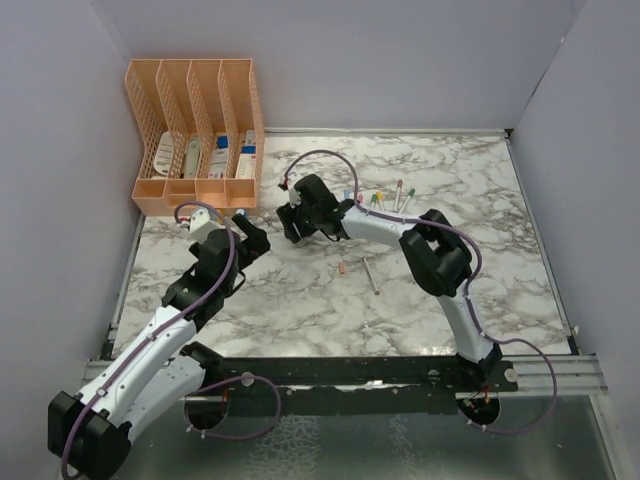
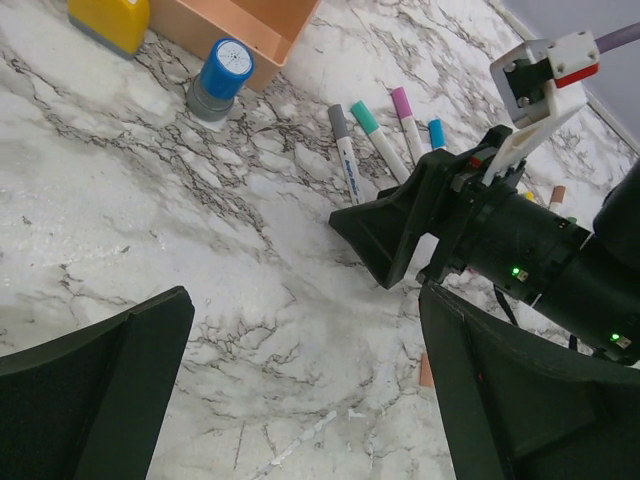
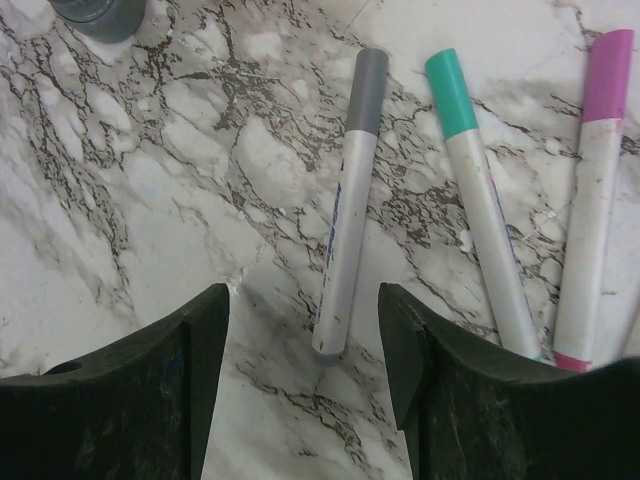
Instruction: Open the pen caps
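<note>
My right gripper [image 3: 303, 310] is open, low over the marble table [image 3: 150, 200]. The bare end of a grey-capped pen [image 3: 345, 220] lies between its fingers, untouched. A teal-capped pen [image 3: 480, 210] and a pink-capped pen [image 3: 590, 200] lie to its right. My left gripper [image 2: 305, 320] is open and empty over bare marble, facing the right gripper [image 2: 400, 235]. The grey cap [image 2: 338, 122], teal cap [image 2: 364, 117], pink cap [image 2: 402, 102] and blue cap [image 2: 436, 133] show behind it. In the top view both grippers, left [image 1: 258, 240] and right [image 1: 293, 225], stand close together.
A blue-topped bottle [image 2: 222, 75], a yellow block [image 2: 110, 20] and an orange file rack [image 1: 195, 135] stand at the far left. More pens [image 1: 385, 197] lie beyond the right forearm. One uncapped pen [image 1: 372, 272] and a loose orange cap [image 1: 342, 268] lie mid-table.
</note>
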`<state>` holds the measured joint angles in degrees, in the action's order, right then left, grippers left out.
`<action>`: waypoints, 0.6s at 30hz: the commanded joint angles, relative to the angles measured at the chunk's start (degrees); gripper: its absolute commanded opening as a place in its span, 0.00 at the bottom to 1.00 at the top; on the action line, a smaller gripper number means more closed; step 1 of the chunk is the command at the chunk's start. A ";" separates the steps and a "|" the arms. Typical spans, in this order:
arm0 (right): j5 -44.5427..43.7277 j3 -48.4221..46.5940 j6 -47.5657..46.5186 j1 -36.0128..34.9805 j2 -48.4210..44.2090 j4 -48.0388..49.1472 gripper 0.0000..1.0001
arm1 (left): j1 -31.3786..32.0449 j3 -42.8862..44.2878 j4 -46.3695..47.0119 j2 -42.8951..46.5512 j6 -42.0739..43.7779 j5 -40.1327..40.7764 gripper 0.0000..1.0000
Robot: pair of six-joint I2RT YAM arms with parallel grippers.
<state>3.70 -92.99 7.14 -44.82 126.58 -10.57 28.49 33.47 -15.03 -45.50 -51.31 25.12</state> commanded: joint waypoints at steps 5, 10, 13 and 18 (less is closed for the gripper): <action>-3.16 -5.24 -1.77 -1.53 6.22 -1.90 0.56 | -0.54 -1.60 -2.48 4.49 -1.26 2.90 0.99; -4.95 -5.17 -2.04 -2.30 8.13 -2.96 0.49 | -0.71 -1.92 -3.25 5.79 -1.30 3.69 0.99; -6.68 -4.07 -2.12 -2.83 8.44 -3.91 0.44 | -0.72 -1.95 -3.43 6.28 -1.37 3.96 0.99; -8.85 0.57 -1.25 -3.23 6.97 -5.76 0.29 | -0.72 -2.22 -2.97 6.09 -1.41 4.11 0.99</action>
<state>-2.22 -97.27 5.17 -47.07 131.70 -10.31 28.12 31.99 -18.15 -39.97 -52.23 27.49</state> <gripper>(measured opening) 0.360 0.991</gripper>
